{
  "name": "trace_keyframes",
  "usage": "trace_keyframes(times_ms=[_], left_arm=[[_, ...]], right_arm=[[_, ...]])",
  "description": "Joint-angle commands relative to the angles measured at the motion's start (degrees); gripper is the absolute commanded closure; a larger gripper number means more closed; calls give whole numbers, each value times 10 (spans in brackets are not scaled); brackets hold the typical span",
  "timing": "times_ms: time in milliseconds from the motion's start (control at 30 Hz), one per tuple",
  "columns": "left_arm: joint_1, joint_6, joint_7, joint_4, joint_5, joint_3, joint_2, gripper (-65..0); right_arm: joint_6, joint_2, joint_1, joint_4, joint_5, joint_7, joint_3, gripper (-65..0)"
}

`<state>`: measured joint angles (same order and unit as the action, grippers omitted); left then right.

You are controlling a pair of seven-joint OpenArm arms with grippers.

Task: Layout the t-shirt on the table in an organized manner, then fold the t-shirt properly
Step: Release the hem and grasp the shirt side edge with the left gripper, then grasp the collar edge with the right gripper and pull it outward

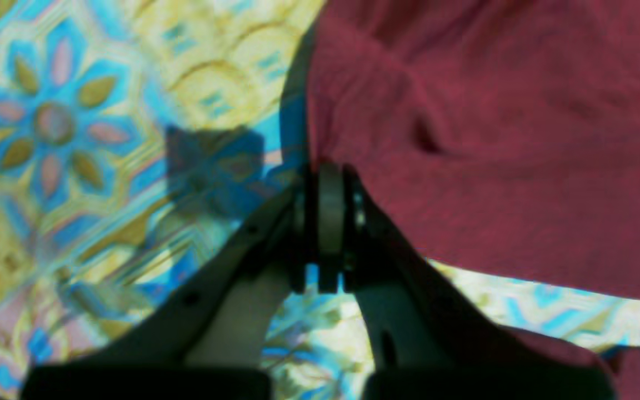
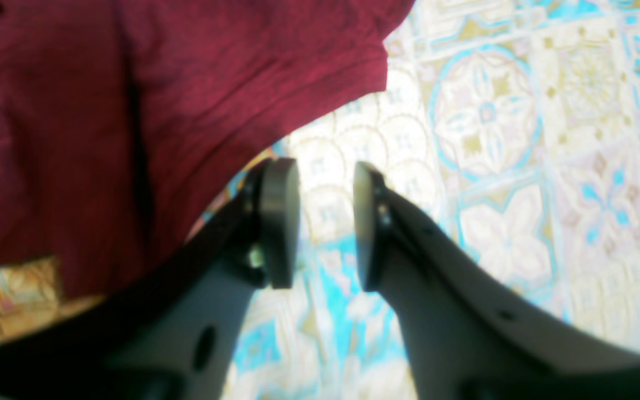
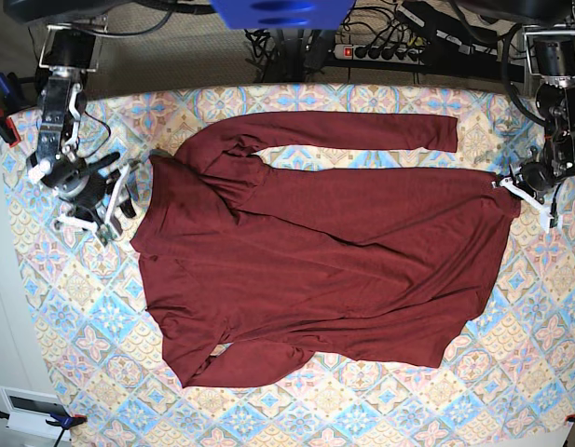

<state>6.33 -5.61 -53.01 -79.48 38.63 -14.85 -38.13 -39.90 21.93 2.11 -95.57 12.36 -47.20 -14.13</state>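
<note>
Soft knit fabric, the plain maroon long-sleeved t-shirt (image 3: 315, 270) lies spread on the tile-patterned cloth table (image 3: 73, 307); it should drape limply, best pinched at edges. Left pincer (image 1: 325, 183) is clamped on its hem corner; right pincer (image 2: 325, 222) gapes empty beside it.

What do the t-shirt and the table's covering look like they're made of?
The t-shirt looks like soft, matte maroon knit fabric: it creases and folds loosely. The table seems covered with printed cloth, pastel diamond tiles with floral medallions; whether it is woven or coated cannot be told.
</note>
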Motion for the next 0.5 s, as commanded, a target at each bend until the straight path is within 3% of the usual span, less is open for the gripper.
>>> trace_keyframes(times_ms=[0,167,467], left_arm=[[-6,4,4,-8,-1,-5,-19,0],[7,4,7,-8,-43,-6,-21,0],[7,3,7,-8,-75,-6,-20,0]], right_arm=[[0,11,-22,-1,8,14,-6,-208],[-1,11,-57,41,8,14,-5,-262],[-1,-5,-141,166,8,21,-9,-265]])
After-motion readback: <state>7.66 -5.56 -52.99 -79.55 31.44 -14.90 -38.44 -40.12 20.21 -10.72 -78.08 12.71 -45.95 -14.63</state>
